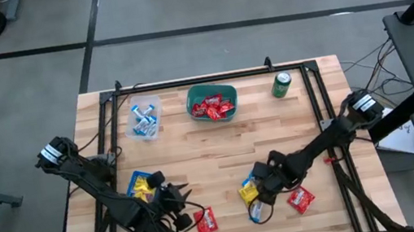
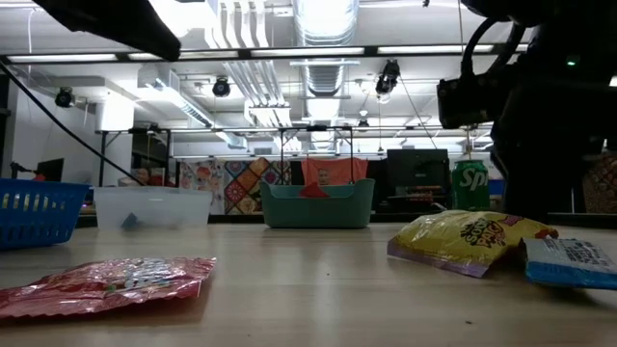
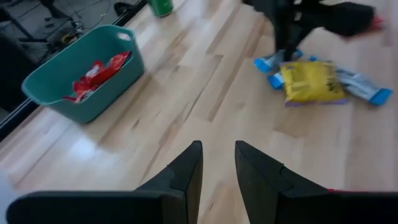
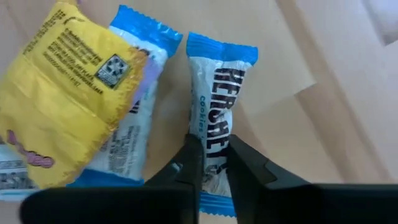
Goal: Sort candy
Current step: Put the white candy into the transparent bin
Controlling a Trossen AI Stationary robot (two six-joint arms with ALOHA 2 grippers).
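Pinching down on a blue-and-white Hershey's bar (image 4: 217,149), the right gripper (image 4: 211,163) is working at the near right part of the butcher-block table (image 1: 195,146). Its two dark fingers are standing close together with the wrapper's middle between them, so I am judging this a grip being taken for a lift. A second blue-and-white bar (image 4: 134,124) is lying just beside it, partly under a yellow packet (image 4: 59,93) that is overlapping it; taking the free bar first is avoiding that tangle. A red packet (image 1: 301,198) is lying near this cluster, toward the right edge.

The left gripper (image 3: 217,163) is hovering over bare wood at the near left, its fingers narrowly parted and holding nothing, still moving. Another red packet (image 1: 205,221) is lying just beside it.

Along the far edge, a clear tub (image 1: 144,117) is already holding blue-and-white wrappers and a teal bin (image 1: 212,103) red packets, which is suggesting each kind is getting its own container. A blue basket (image 1: 141,183) with yellow inside is sitting at the left. A green can (image 1: 281,84) is standing apart, untouched.
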